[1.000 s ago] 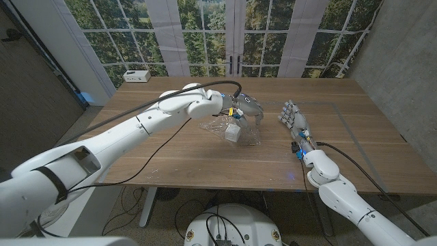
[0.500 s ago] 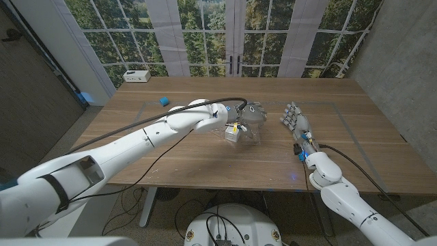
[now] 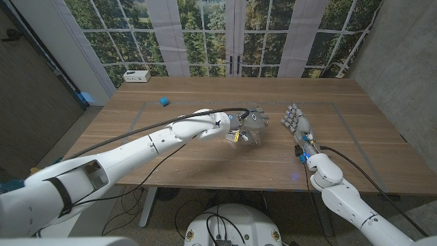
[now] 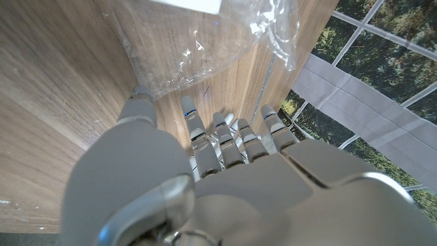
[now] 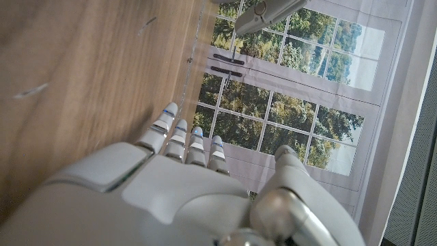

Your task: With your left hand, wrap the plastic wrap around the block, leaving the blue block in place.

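Observation:
My left hand (image 3: 252,121) reaches over the crumpled clear plastic wrap (image 3: 243,140) at the table's middle. A small white block (image 3: 234,135) sits in the wrap, just on the near left of the hand. In the left wrist view the left hand (image 4: 205,178) has its fingers stretched out with nothing between them. The wrap (image 4: 212,48) and an edge of the white block (image 4: 194,5) lie just beyond the fingertips. The thumb tip (image 4: 140,96) is at the wrap's edge. The blue block (image 3: 164,102) stands far off at the back left. My right hand (image 3: 297,123) stands open, to the right of the wrap.
A white box (image 3: 137,76) sits at the table's back left corner. Thin tape lines (image 3: 345,123) mark the wooden table (image 3: 205,164). My left arm and its black cable (image 3: 164,126) cross the table's left half. Windows stand behind the table.
My left hand has moved right and lowered, from holding the wrap raised around the block to lying over it with fingers stretched. The arm's shift uncovered the blue block. The right hand stayed.

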You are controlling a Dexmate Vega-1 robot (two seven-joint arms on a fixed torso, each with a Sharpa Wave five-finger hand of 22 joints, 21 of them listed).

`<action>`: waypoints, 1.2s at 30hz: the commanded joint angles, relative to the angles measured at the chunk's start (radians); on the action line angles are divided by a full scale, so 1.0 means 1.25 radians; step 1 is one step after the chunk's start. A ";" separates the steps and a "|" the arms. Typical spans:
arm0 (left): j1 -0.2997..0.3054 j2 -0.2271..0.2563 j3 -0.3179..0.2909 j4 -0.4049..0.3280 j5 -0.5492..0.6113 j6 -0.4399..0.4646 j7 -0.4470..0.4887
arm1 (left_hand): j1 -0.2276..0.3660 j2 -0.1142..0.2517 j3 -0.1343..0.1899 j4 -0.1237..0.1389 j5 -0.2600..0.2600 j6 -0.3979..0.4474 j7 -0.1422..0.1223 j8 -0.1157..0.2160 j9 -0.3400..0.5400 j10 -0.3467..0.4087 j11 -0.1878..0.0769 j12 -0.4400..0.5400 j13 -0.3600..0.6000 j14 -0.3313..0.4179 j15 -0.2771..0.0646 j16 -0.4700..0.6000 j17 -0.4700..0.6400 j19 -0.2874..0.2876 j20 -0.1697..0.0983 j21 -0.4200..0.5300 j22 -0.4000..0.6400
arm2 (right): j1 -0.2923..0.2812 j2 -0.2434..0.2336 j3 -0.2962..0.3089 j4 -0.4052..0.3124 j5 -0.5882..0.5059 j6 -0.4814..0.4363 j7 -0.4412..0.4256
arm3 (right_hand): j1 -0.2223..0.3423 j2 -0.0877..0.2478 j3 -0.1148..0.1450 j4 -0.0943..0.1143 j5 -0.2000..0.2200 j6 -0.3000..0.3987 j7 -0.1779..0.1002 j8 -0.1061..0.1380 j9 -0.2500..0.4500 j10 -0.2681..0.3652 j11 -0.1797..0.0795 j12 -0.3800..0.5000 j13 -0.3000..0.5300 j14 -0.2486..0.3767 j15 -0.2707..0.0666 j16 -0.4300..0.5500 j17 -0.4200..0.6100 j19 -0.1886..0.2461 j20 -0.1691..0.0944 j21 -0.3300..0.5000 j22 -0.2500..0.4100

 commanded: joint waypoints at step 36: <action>0.065 0.013 0.029 0.100 0.079 0.154 0.439 | 0.164 0.057 0.049 -0.009 -0.006 0.258 0.038 0.095 0.029 0.181 -0.056 0.037 -0.002 0.144 -0.096 0.026 0.003 0.101 -0.049 0.041 0.000 | 0.031 0.004 -0.005 0.025 0.005 -0.019 0.004 | 0.013 0.002 0.007 0.000 0.006 0.008 -0.002 0.001 0.002 0.007 0.000 0.002 0.005 0.009 0.000 0.000 0.004 0.011 0.000 0.002 0.004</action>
